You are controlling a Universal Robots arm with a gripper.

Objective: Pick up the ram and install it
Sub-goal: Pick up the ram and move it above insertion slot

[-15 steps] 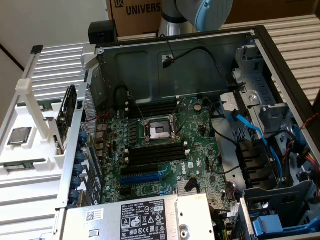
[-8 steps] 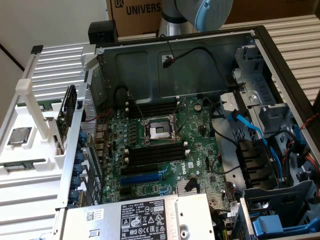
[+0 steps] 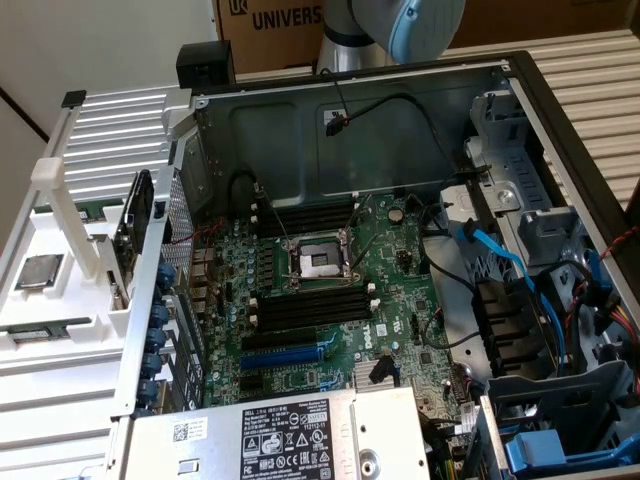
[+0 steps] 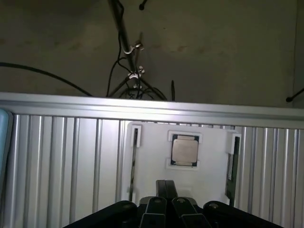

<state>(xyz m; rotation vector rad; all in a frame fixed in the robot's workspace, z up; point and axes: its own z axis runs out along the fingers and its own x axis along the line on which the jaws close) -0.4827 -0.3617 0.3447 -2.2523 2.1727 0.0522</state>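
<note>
Ribbed aluminium tabletop carries a white fixture, made, I'd judge, to keep parts at known spots. The ram sits, seemingly on edge, in a side slot of it, just beside the square processor chip, its long edge up where fingers could pinch it. The gripper hangs well above the fixture, clenched and empty. Next to the fixture the computer case lies open, its black memory slots facing upward for access.
</note>
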